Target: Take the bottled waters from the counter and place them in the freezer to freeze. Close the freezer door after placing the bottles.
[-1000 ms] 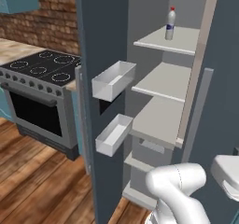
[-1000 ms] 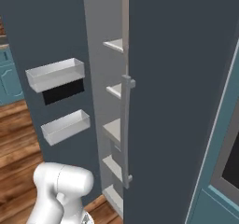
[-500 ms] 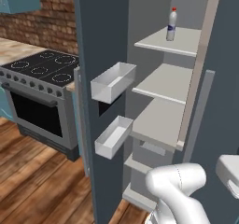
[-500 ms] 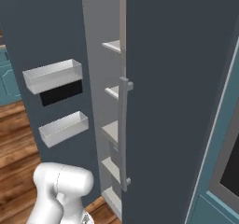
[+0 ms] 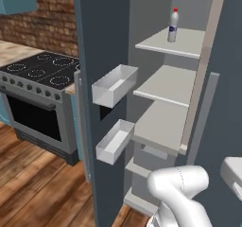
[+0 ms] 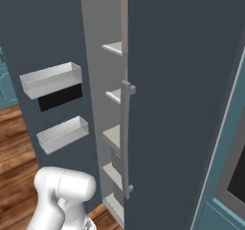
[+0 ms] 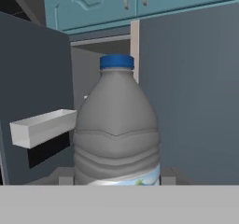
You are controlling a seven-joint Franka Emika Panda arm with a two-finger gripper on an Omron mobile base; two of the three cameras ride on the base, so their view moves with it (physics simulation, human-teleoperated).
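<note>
My tool [image 7: 116, 180] grips the grey-blue bottle [image 7: 116, 129], apparently upright, facing the open freezer [image 5: 170, 93]; the red-capped bottle [image 5: 173, 25] stands on its top shelf [image 5: 189, 44].

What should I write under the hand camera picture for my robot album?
The gripper holds a grey bottle with a blue cap before the open freezer.

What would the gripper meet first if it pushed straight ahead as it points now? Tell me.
Judging by the hand view, the gripper, carrying the grey-blue bottle, points into the open freezer. Its pale back wall looks first in line, though depth is unclear.
</note>
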